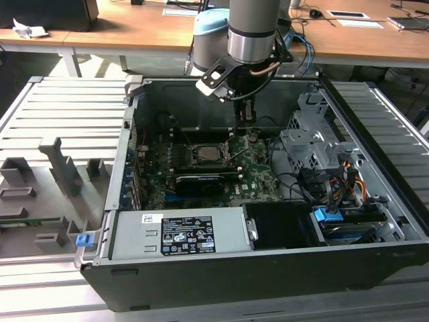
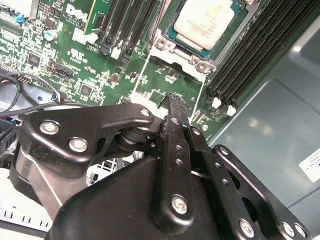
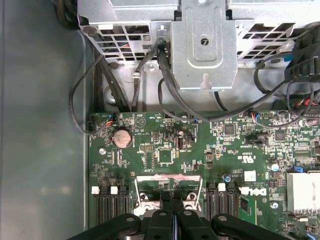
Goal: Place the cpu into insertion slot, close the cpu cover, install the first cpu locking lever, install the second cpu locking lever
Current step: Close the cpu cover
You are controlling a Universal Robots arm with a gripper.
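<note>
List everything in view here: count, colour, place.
Open dark metal computer case: 1, dark grey, on the ribbed grey table.
Green circuit board: 1, green, case floor.
Square black insertion slot with silvery rim: 1, mid-board.
Thin square cpu with dull metal top: 1, silver-grey, seated in the slot.
Long black rectangular card: 1, beside the slot.
Labelled metal power supply box: 1, grey, case's near edge.
Round coin battery: 1, silver, on the board.
Perforated metal drive cage: 1, silver, beside the board.
Black gripper: 1, shut, over the board beside the slot.
Grey robot arm: 1, above the case.
</note>
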